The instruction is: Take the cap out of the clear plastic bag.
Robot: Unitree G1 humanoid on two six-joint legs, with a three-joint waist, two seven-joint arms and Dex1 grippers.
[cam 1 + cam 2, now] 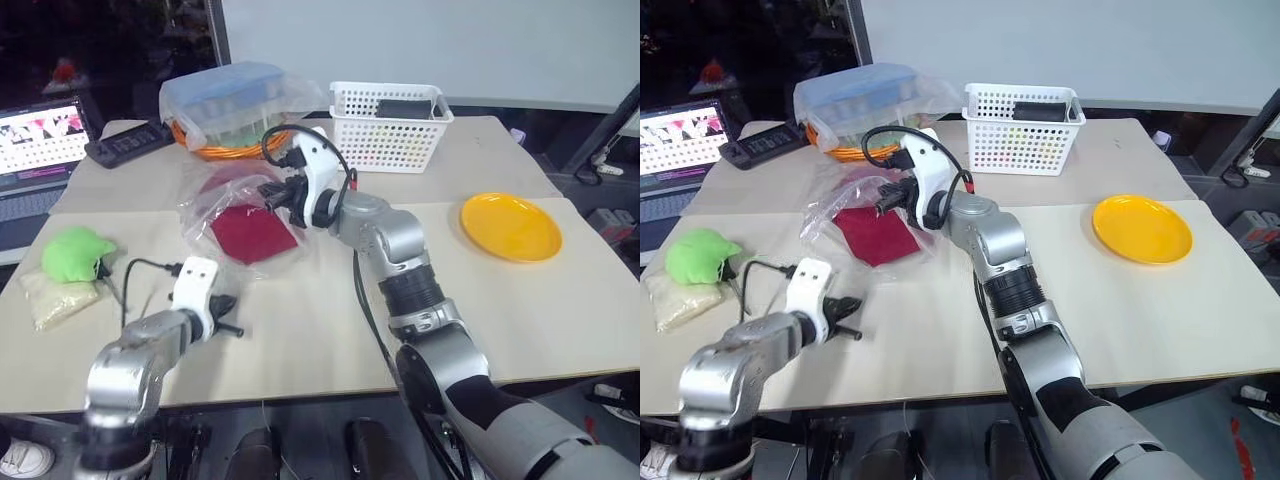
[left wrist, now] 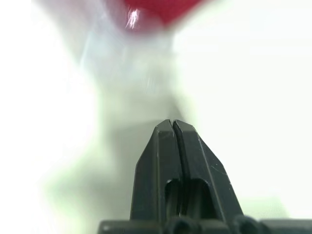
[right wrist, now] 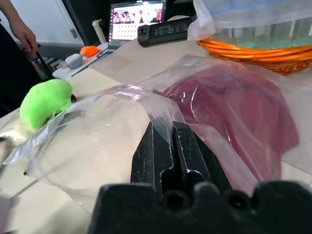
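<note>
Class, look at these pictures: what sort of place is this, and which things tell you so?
Probably a lab or workshop test bench: a laptop at the table's edge, cables on the floor, and assorted props like a white basket and yellow plate.

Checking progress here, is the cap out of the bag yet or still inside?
Still inside. The cap shows through the bag, whose film lies over it, while the right gripper pinches the bag's edge.

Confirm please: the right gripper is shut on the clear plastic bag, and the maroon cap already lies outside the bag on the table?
Not quite. The right gripper is shut on the clear plastic bag, but the maroon cap is still inside the bag, as the right wrist view shows.
</note>
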